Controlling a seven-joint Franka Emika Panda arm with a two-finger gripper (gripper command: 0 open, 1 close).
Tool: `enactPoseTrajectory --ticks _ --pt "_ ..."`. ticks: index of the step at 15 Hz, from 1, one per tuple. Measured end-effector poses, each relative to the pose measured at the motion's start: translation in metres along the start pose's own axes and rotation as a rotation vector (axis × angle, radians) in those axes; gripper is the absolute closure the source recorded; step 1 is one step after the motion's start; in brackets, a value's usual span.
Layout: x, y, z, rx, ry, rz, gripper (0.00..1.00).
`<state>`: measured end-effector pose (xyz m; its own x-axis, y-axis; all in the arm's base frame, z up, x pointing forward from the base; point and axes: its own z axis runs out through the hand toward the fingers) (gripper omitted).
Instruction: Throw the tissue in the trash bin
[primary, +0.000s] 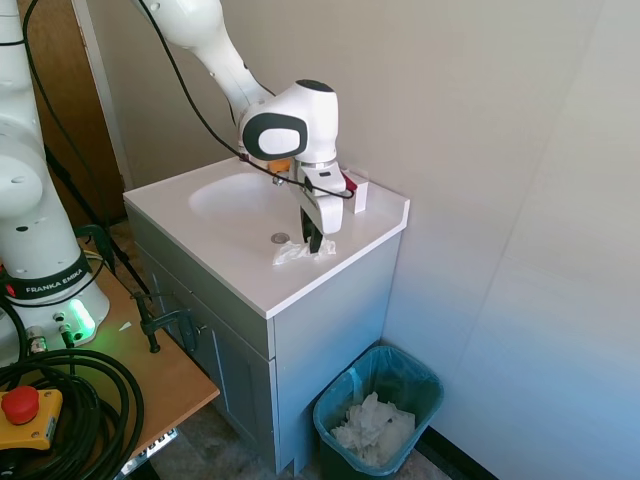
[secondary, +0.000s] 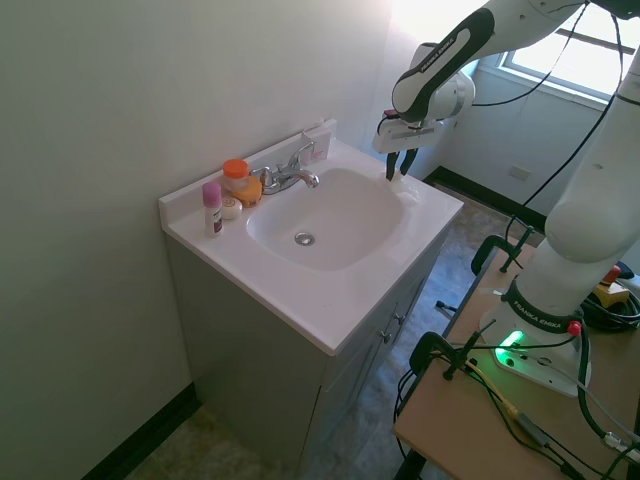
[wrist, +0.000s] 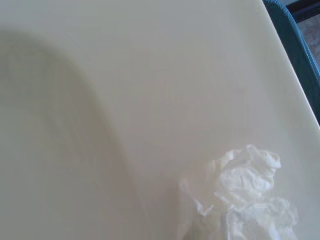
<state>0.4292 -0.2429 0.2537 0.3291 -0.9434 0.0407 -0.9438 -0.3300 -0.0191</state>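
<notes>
The gripper (primary: 316, 240) points straight down at the vanity top (primary: 240, 270), fingers a little apart, astride the tissue (primary: 303, 252). That tissue is a small, white, crinkled wad beside the basin (primary: 235, 195). The trash bin (primary: 425, 385) sits on the floor below. The arm base (primary: 45, 280) reads "FRANKA EMIKA".

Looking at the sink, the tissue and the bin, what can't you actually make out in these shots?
- Whether the gripper grips the tissue: its fingertips overlap the paper in both exterior views.
- Trash bin: absent from the second exterior view; a cropped corner in the wrist view.
- Print on the pink-capped bottle: too small.
- Tissue in the wrist view: cut off by the edge.
</notes>
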Motion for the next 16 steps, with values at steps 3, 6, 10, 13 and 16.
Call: enactPoseTrajectory --ticks 3,6,10,13,16 --pt "0.002 0.002 0.0 -0.003 -0.003 -0.003 1.0" --pt "0.008 0.002 -0.006 0.001 -0.007 -0.007 1.0" --pt "0.028 0.006 -0.062 0.102 0.032 0.024 1.0" --pt "0.066 0.024 -0.129 0.238 0.084 0.134 1.0" --pt "0.127 0.052 -0.135 0.29 0.101 0.286 1.0"
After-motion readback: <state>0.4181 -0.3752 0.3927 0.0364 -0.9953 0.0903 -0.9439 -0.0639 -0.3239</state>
